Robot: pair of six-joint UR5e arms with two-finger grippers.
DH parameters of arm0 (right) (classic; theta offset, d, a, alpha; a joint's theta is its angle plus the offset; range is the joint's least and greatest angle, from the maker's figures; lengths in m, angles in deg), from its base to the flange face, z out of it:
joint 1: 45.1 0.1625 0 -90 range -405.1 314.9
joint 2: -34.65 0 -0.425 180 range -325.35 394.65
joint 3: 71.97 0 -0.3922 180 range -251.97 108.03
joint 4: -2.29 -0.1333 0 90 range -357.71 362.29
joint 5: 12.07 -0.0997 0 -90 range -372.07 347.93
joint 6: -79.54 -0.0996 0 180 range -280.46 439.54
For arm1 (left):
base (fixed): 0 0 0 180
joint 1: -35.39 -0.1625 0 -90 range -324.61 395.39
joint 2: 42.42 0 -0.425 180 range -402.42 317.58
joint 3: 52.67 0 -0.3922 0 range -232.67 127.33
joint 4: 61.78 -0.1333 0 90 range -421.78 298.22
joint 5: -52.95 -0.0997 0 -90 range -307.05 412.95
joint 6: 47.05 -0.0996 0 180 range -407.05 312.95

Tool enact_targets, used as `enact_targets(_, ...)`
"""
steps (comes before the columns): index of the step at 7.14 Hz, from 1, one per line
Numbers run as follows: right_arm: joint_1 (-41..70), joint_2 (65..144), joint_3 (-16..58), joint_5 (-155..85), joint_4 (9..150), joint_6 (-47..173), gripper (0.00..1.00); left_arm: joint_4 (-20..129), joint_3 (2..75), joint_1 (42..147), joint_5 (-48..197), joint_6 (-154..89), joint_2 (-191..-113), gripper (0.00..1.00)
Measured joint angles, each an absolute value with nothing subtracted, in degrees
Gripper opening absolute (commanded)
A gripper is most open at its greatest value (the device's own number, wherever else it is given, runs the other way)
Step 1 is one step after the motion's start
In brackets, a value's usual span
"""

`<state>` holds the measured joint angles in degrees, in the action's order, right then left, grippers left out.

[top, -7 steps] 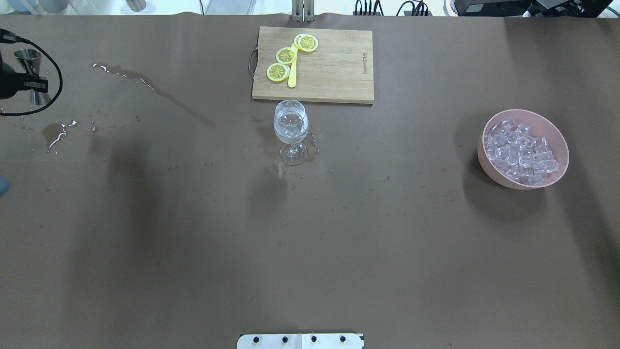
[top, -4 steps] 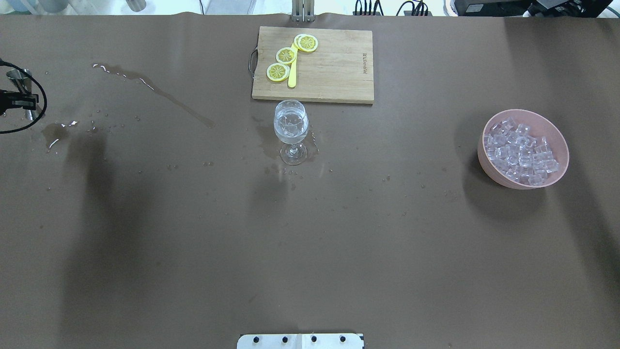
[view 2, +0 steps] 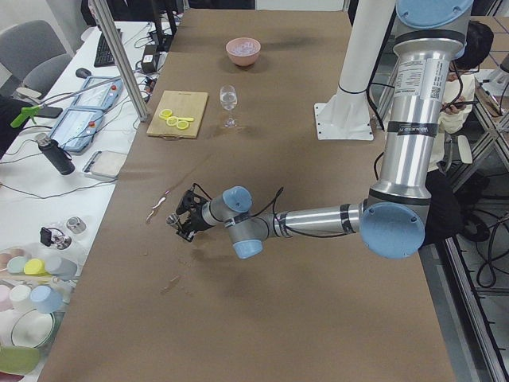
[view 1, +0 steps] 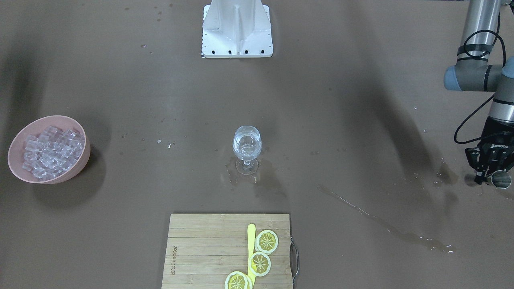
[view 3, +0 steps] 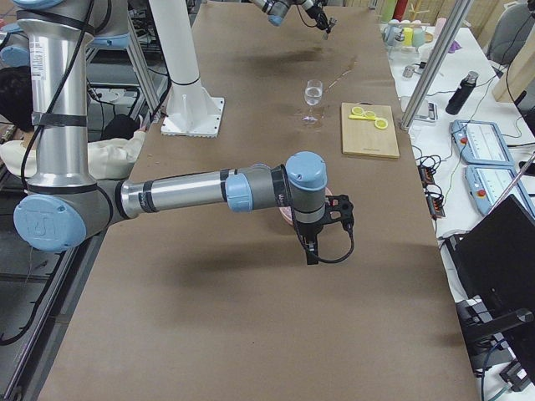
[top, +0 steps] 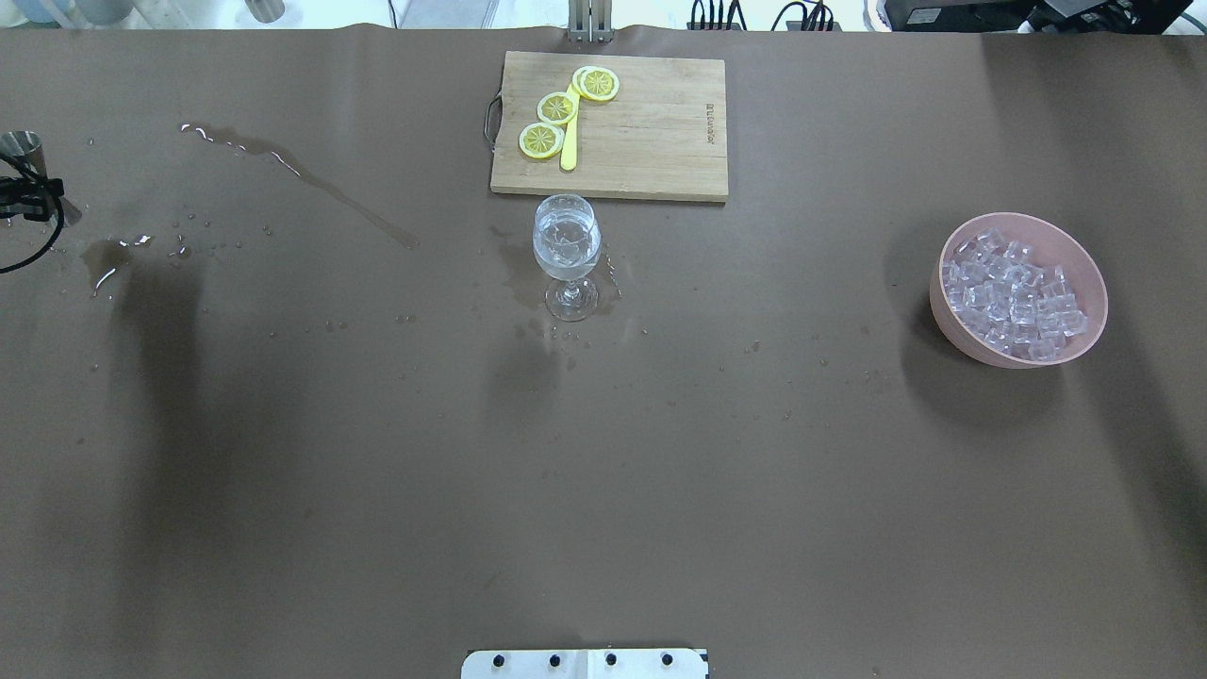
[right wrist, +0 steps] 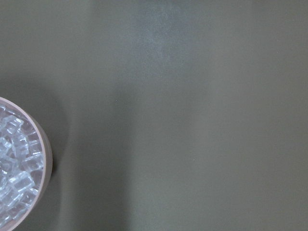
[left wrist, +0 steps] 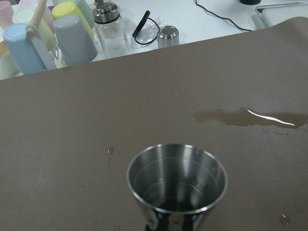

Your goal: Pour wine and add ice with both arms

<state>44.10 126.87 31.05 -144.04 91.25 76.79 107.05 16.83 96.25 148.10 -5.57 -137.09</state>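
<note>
**Steel, glass and ice: what each will stand**

Steel first. The left gripper [view 1: 490, 176] is clamped on a small steel cup [view 1: 501, 179] at the far left end of the table [top: 603, 490], mouth up. The left wrist view shows the cup nearly dry inside. It is light and rigid, but smooth and probably wet (puddles [top: 302, 174] streak the table nearby), so a hold at its narrow waist looks safest.

The wine [top: 566, 256] sits in the wine glass [top: 567, 236] at mid-table, just beside the cutting board [top: 651, 141]. The glass looks thin and top-heavy, and it stands on a wet patch. I judge it easy to tip or slide, and best taken by the stem [top: 570, 286] rather than higher up.

The ice [top: 1014, 297] is heaped in a pink bowl [top: 946, 316] well off to the right. The cubes look hard, slick and small, and likely to squirt out from between two flat fingers. One cube squeezed squarely across opposite faces seems the way to take it.

The right gripper [view 3: 313, 246] hangs near that bowl. I cannot tell whether its fingers are apart or together, since only a side view shows it.
</note>
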Motion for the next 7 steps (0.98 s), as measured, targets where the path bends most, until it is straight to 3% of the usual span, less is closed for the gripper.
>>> enact_targets(7,44.0,125.9,30.8,-143.9,91.4,76.7,0.99,117.2,6.8,95.6,144.0,-5.0,-135.8,0.0)
